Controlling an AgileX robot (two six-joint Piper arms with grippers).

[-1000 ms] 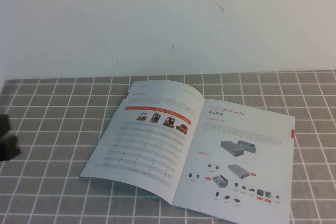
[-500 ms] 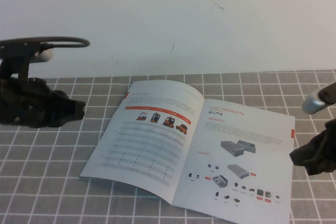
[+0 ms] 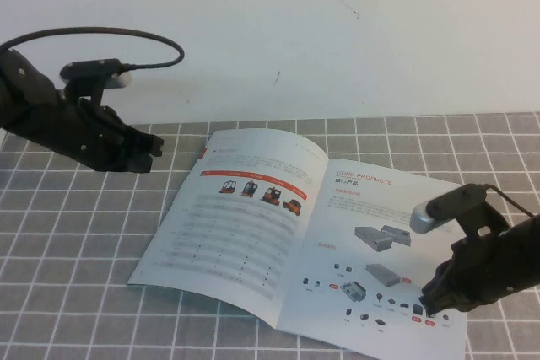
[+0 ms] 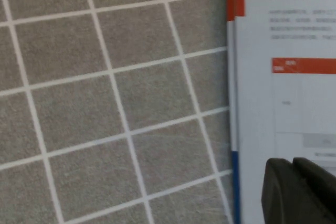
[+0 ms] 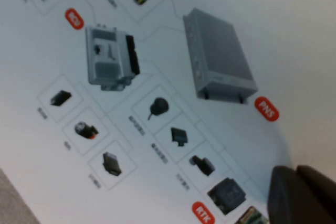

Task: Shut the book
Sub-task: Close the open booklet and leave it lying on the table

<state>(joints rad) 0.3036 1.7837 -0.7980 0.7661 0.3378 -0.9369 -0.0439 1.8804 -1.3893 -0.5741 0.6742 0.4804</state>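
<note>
An open book (image 3: pixel 310 238) lies flat on a counter (image 3: pixel 80 242) covered in grey squares with white lines. A plain white wall (image 3: pixel 253 31) rises behind it. The book sits right of centre, turned at a slant, with its near right corner running off the near edge of the high view.

The left page (image 3: pixel 236 225) carries a red band above a row of small red vehicles, with pale tables of text below. The right page (image 3: pixel 375 208) shows grey boxes and rows of small dark parts with red labels.

The left gripper (image 3: pixel 154 144) hovers over the counter at the far left. It points toward the book's far left corner, close to it but apart from it. Its jaws look pressed together and hold nothing. A black cable (image 3: pixel 126 35) arcs above that arm. The left wrist view shows the book's left edge, with an orange tab and a blue strip, beside bare counter.

The right gripper (image 3: pixel 427 304) hangs over the near right part of the right page, above the small parts. Its jaws also look closed together and empty. Whether they touch the paper cannot be told.
</note>
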